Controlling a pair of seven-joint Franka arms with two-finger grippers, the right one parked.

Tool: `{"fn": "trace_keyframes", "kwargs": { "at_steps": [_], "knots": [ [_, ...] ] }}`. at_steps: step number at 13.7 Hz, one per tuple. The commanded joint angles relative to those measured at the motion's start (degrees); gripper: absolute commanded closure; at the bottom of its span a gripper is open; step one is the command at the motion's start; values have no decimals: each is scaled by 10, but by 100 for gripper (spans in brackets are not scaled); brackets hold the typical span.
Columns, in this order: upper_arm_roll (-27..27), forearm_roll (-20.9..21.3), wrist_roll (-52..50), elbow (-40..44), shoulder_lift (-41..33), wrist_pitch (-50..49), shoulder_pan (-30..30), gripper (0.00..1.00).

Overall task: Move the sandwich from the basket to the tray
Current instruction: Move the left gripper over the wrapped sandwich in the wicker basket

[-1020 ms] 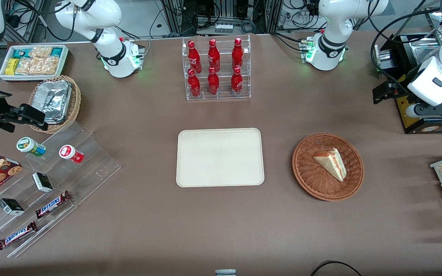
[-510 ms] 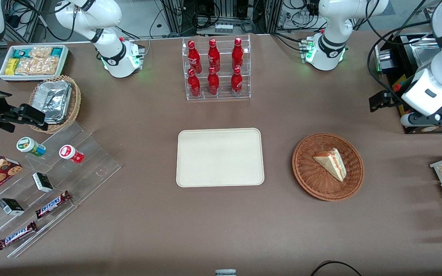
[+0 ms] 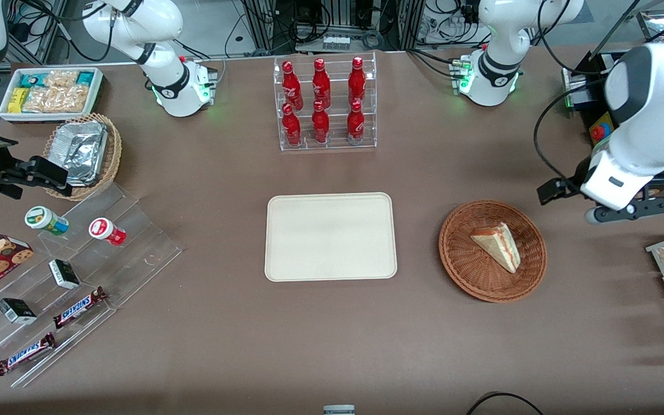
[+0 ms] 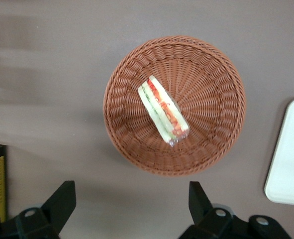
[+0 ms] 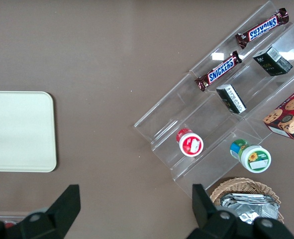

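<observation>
Since a second ago our left arm has swung in from the working arm's end of the table toward the basket (image 3: pixel 493 250), and the gripper (image 4: pixel 132 211) now hangs high above bare table just beside the basket rim, fingers spread wide and holding nothing. We see the sandwich (image 3: pixel 497 246) lying inside the basket, a little off its centre toward two o'clock in the front view, its striped cut edge (image 4: pixel 164 113) showing to the wrist camera. The tray (image 3: pixel 330 236) sits bare at nine o'clock from the basket, well apart. We judge the wedge light and soft, its bread easily crushed and its clear wrap likely slippery, so we would close gently across the two flat bread faces near the thick middle, never on the thin tip.
</observation>
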Motion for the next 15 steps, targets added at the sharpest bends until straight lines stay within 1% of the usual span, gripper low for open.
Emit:
{"fn": "trace_keyframes", "kwargs": {
  "at_steps": [1,4,8,12,15],
  "knots": [
    [1,5,-39,-12,22,33,-2,0],
    [-1,5,-81,-11,58,65,-3,0],
    [-3,3,-192,-10,87,101,-8,0],
    [-4,3,-261,-15,106,123,-18,0],
    [-14,5,-284,-63,101,179,-19,0]
  ]
}}
